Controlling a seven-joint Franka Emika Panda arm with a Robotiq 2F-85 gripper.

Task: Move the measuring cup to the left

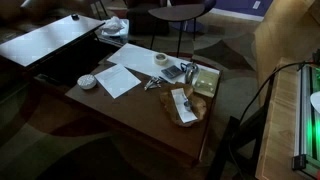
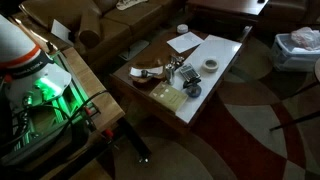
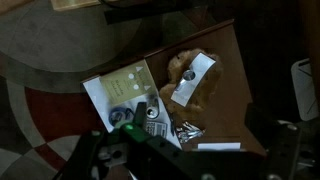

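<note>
The measuring cup [image 3: 185, 128] is a small shiny grey metal piece lying on the dark wooden table [image 3: 228, 100]. It sits beside a white paper strip [image 3: 220, 146] in the wrist view. It also shows in an exterior view [image 1: 150, 83], at the edge of a paper sheet [image 1: 118, 78]. My gripper [image 3: 190, 165] hangs high above the table. Its two dark fingers stand wide apart at the bottom corners of the wrist view, open and empty. The cup lies between and just beyond them. The gripper does not show in either exterior view.
A brown packet with a white label [image 3: 190, 80] [image 1: 183, 103] lies near the cup. A calculator [image 3: 150, 118] [image 1: 172, 72], a pale tape roll [image 1: 161, 60] [image 2: 210, 64] and a white round dish [image 1: 87, 81] [image 2: 183, 29] are also on the table. Couches and a patterned rug surround it.
</note>
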